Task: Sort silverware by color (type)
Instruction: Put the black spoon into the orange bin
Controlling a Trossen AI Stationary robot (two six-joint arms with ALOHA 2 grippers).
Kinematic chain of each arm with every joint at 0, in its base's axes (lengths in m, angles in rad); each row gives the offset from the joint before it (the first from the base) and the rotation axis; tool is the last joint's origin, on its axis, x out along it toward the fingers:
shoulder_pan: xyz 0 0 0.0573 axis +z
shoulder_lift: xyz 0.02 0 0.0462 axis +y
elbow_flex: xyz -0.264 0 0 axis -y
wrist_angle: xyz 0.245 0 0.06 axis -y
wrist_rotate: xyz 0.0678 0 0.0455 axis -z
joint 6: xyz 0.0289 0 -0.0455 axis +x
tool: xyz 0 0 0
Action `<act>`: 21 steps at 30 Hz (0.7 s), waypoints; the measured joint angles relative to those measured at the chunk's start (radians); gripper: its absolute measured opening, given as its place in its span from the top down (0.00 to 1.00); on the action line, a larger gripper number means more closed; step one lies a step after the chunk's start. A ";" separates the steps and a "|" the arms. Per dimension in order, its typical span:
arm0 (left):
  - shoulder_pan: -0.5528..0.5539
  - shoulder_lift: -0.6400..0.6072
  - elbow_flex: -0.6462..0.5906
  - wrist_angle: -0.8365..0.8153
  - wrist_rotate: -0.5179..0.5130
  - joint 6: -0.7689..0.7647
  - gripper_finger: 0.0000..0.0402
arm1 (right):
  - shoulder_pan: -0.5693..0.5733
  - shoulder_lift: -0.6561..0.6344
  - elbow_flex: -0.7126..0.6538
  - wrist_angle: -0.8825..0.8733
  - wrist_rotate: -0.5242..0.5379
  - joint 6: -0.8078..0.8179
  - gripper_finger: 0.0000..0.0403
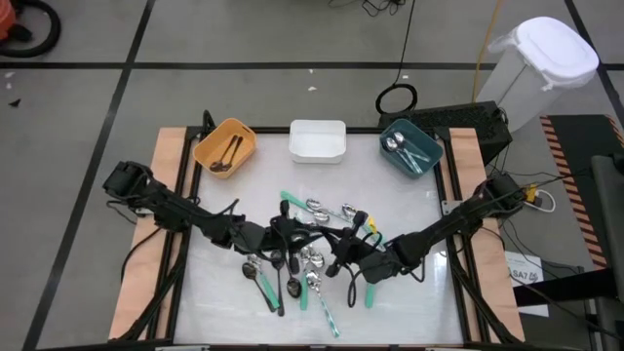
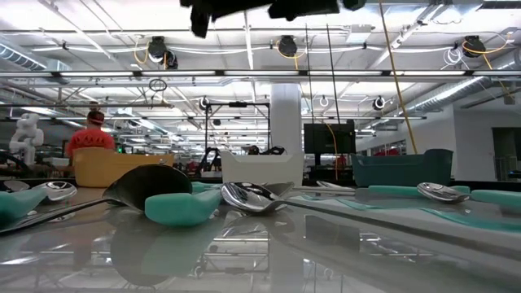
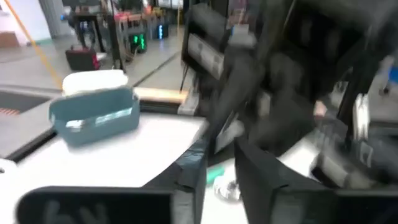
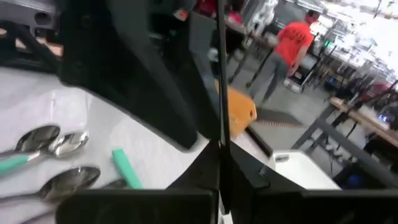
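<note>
Where both arms meet over the table: mid-sort, above a scattered pile.
Silverware (image 1: 310, 261): strewn at table centre; more in the orange bin (image 1: 225, 145) at 11 o'clock and teal bin (image 1: 410, 148) at 1 o'clock.
White bin (image 1: 317, 140): at 12 o'clock.
Left gripper (image 1: 285, 244): jaws slightly parted, nothing visibly held.
Right gripper (image 1: 343, 255): jaws closed, thin dark handle (image 4: 221, 74) between them.
</note>
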 joint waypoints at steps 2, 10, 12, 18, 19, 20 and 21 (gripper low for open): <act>-0.007 -0.004 0.000 -0.054 -0.048 -0.009 0.69 | 0.001 -0.032 0.000 -0.100 -0.005 0.065 0.99; -0.099 -0.008 0.016 -0.208 -0.204 0.080 0.51 | -0.028 -0.164 0.000 -0.622 -0.260 0.528 0.99; -0.132 -0.008 0.051 -0.229 -0.208 0.122 0.50 | -0.044 -0.167 0.000 -0.714 -0.296 0.610 0.99; -0.164 0.030 0.250 -0.404 -0.279 0.275 0.50 | -0.105 -0.132 0.000 -0.771 -0.478 0.667 0.99; -0.160 0.050 0.296 -0.467 -0.281 0.289 0.50 | -0.112 -0.126 0.000 -0.765 -0.505 0.666 0.99; -0.155 0.071 0.339 -0.545 -0.281 0.299 0.50 | -0.120 -0.120 0.000 -0.756 -0.524 0.665 0.99; -0.148 0.096 0.385 -0.628 -0.283 0.304 0.50 | -0.125 -0.118 0.000 -0.756 -0.543 0.663 0.99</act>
